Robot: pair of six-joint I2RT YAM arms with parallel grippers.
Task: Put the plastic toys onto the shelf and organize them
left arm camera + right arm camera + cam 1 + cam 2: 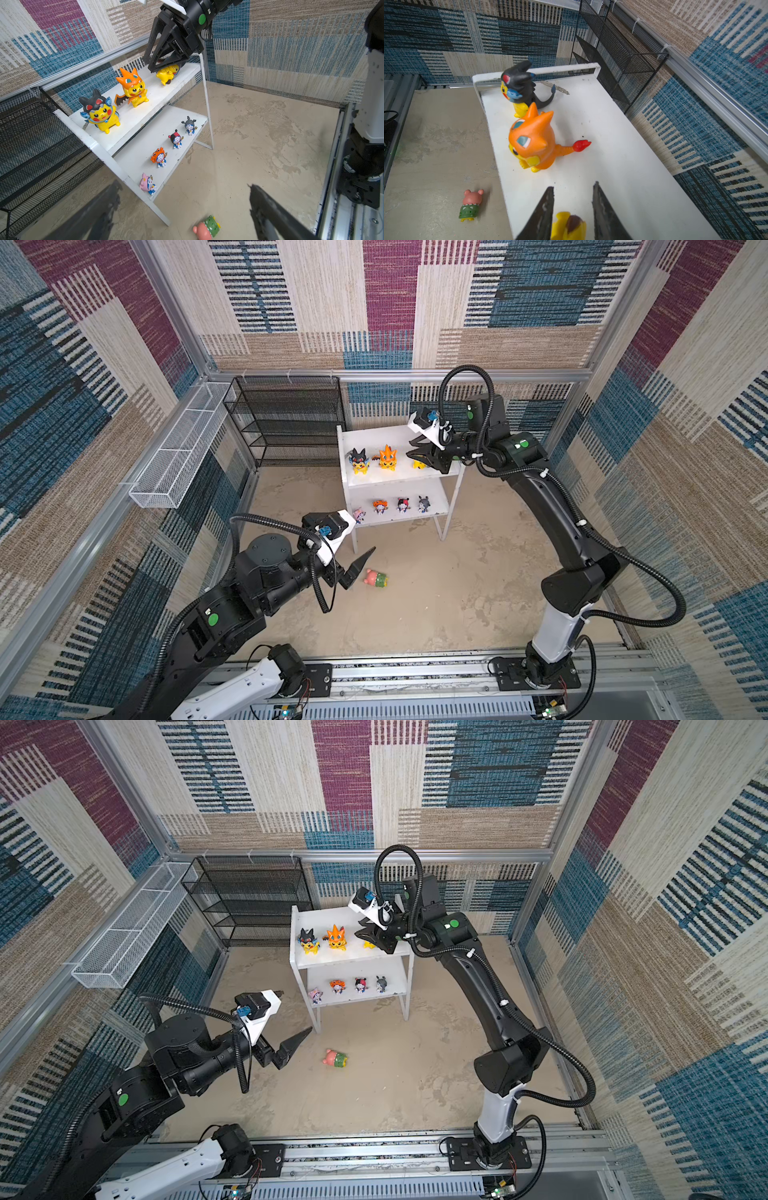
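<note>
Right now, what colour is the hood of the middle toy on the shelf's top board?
Orange hood, seen best in the right wrist view.

Glossy plastic toys (133, 89), smooth white shelf (135, 118), black metal mesh rack (31, 133), rough mottled floor (259, 135).

Left gripper (184, 185) gapes wide, held high; right gripper (573, 185), arm outstretched, jaws narrowly apart.

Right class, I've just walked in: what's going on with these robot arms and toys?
The right gripper has its jaws either side of a yellow toy on the shelf's top board, beside two other yellow toys; a firm grip isn't clear. Four tiny toys line the lower board. The left gripper hangs open over the floor near a pink-and-green toy lying on its side.
</note>
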